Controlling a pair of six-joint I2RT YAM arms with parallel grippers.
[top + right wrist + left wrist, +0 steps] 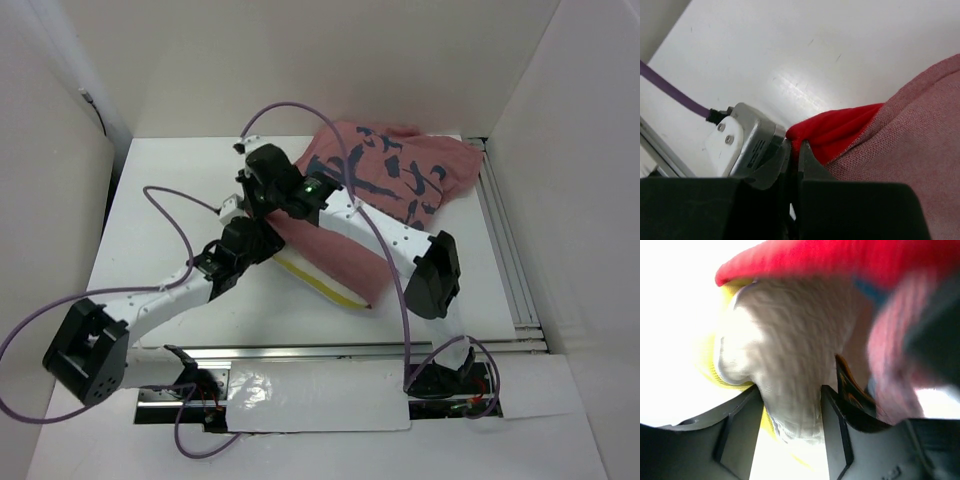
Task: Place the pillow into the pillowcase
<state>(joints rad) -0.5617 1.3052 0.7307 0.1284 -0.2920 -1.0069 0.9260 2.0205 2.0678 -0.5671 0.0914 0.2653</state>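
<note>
cream pillow [312, 277] lies partly inside the dusty-pink pillowcase [400, 180].

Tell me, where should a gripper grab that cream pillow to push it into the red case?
Probably the bare end of the pillow that sticks out of the pillowcase, approached from the near left, facing the case's opening. That end is soft and bunches between fingers, as the left gripper shows, and a push from there should drive it inward.
</note>
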